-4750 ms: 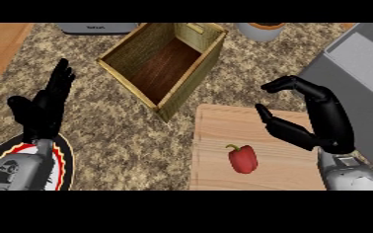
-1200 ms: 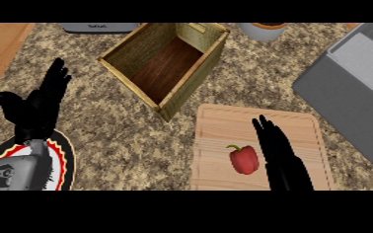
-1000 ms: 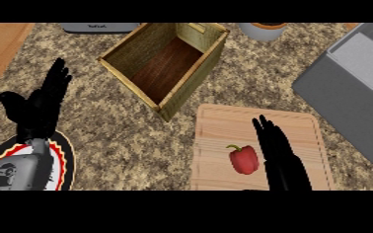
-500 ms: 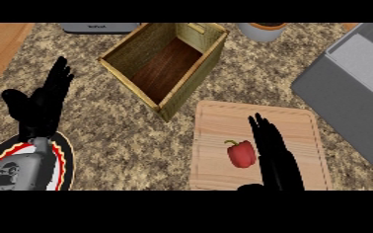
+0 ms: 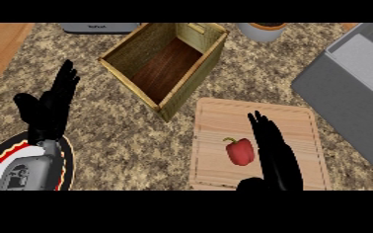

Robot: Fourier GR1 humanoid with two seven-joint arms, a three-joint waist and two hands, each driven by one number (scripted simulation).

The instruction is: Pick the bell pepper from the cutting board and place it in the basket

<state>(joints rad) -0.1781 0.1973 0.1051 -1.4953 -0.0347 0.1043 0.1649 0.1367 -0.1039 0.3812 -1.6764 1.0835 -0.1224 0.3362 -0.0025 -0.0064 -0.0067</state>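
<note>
I have the cutting board near and right on the counter, with the bell pepper lying on its near half. My right hand sits just right of the bell pepper, over the board, fingers straight. The basket stands farther off, to the board's left. My left hand rests open at the left edge, well apart from the basket.

There was one bell pepper, one cutting board, one basket and two black hands, left and right.
</note>
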